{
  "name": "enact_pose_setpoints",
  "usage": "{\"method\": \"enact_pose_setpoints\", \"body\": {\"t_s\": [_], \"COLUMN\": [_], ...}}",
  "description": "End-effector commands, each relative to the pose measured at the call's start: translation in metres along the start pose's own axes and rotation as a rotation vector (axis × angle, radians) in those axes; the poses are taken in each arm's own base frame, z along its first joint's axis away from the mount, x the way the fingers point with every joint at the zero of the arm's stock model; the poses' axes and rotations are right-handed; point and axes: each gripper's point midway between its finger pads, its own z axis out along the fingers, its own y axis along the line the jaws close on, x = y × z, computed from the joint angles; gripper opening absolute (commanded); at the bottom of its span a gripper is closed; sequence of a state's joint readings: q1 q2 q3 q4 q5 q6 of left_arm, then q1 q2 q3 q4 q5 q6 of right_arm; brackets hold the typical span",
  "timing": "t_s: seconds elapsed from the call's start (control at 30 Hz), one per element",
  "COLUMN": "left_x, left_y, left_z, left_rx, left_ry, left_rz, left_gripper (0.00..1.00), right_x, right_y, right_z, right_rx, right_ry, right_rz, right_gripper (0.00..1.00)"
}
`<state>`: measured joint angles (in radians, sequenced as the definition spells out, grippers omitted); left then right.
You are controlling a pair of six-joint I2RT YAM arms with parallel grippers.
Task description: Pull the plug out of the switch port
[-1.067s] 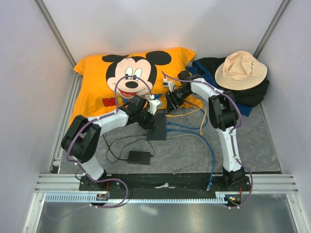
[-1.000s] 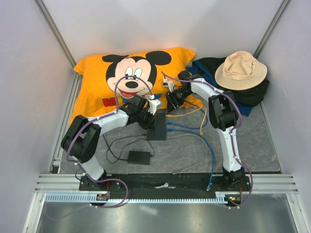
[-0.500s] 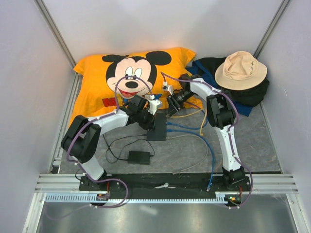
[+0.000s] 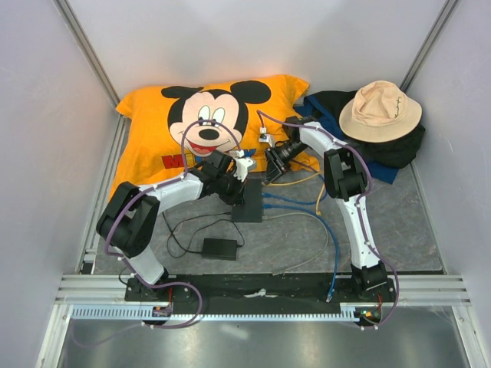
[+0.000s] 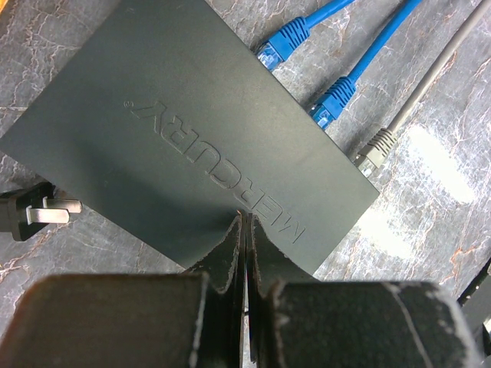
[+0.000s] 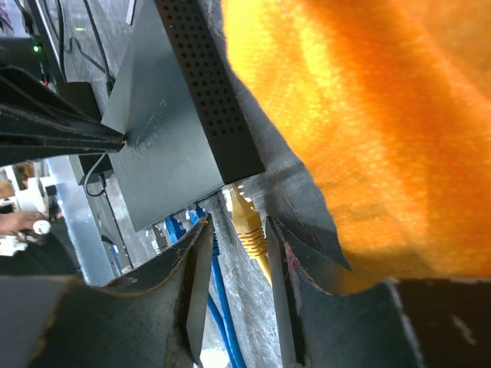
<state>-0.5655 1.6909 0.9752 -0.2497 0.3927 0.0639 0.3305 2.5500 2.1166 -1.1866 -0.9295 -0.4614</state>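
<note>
The switch (image 4: 248,201) is a flat black box lying on the grey mat. In the left wrist view the switch (image 5: 192,130) has two blue plugs (image 5: 280,47) and a grey plug (image 5: 376,147) along its socket edge. My left gripper (image 5: 245,224) is shut, its tips resting on the switch top. In the right wrist view a yellow plug (image 6: 249,226) sits in the end socket of the switch (image 6: 165,146). My right gripper (image 6: 239,245) is open, its jaws on either side of the yellow plug, which lies nearer the right-hand finger (image 6: 288,261).
An orange Mickey pillow (image 4: 176,123) lies just behind the switch and fills the upper right of the right wrist view (image 6: 368,115). A black power brick (image 4: 219,248) with a thin cord lies in front. A tan hat (image 4: 380,111) sits on dark cloth at the back right. Blue, yellow and grey cables (image 4: 307,203) trail right.
My right arm has shifted slightly left and its gripper has come in closer to the switch's far corner. The left arm and the switch have not moved.
</note>
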Motion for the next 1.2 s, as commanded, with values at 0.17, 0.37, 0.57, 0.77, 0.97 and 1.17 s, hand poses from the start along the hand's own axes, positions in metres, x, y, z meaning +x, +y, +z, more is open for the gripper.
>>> {"method": "enact_pose_setpoints", "body": {"t_s": [0.17,0.37,0.57,0.77,0.97,1.17], "left_x": [0.028,0.028,0.028,0.028,0.031,0.036], "left_y": [0.002,0.001,0.0,0.001,0.002,0.008], "left_z": [0.009,0.011,0.012,0.013,0.014,0.016], "left_rx": [-0.03,-0.026,-0.026,-0.032,-0.045,-0.072], "left_ry": [0.102,0.107,0.109,0.112,0.12,0.139], "left_rz": [-0.043,-0.045,-0.046,-0.039,-0.031,-0.026], "left_gripper": [0.02,0.02,0.02,0.02,0.02,0.02], "right_x": [0.072,0.075,0.076,0.076,0.08,0.081], "right_y": [-0.071,-0.07,-0.071,-0.072,-0.084,-0.088], "right_z": [0.035,0.04,0.04,0.041,0.023,0.001], "right_rx": [0.242,0.312,0.336,0.354,0.433,0.438], "right_ry": [0.267,0.301,0.311,0.312,0.332,0.358], "right_rz": [0.184,0.19,0.19,0.2,0.179,0.14], "right_gripper": [0.44,0.41,0.26,0.03,0.0,0.0]}}
